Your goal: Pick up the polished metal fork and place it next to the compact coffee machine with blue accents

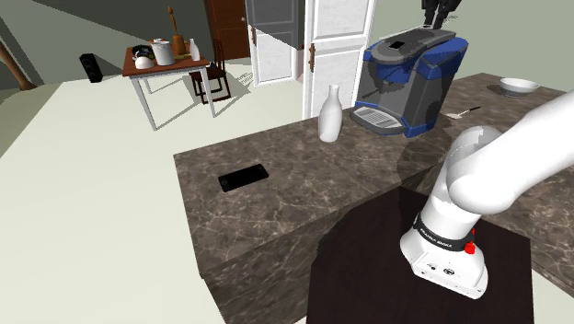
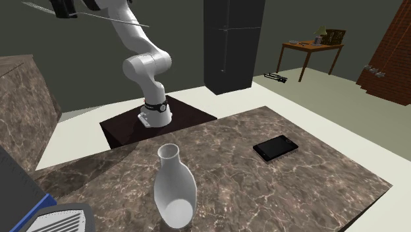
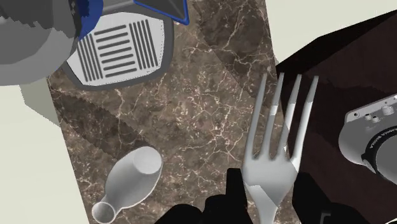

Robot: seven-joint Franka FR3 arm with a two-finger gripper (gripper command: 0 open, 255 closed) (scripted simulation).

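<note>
Gripper point(image 3: 270, 196) is clamped shut on the fork point(image 3: 277, 140) by its neck, high over the counter point(image 1: 276, 198) near the coffee machine point(image 1: 409, 78). With that little grip, I'd guess it could swivel loose, or clip the vase point(image 1: 330, 115) near the machine on the way down.

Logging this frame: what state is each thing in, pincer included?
Fork: clasped in the pincer, lifted clear of the counter, prongs pointing away from the pincer.
Pincer: shut on the fork.
Vase: standing upright on the counter.
Coffee machine: upright on the counter.
Phone: lying flat, screen dark.
Bowl: upright on the counter.
</note>
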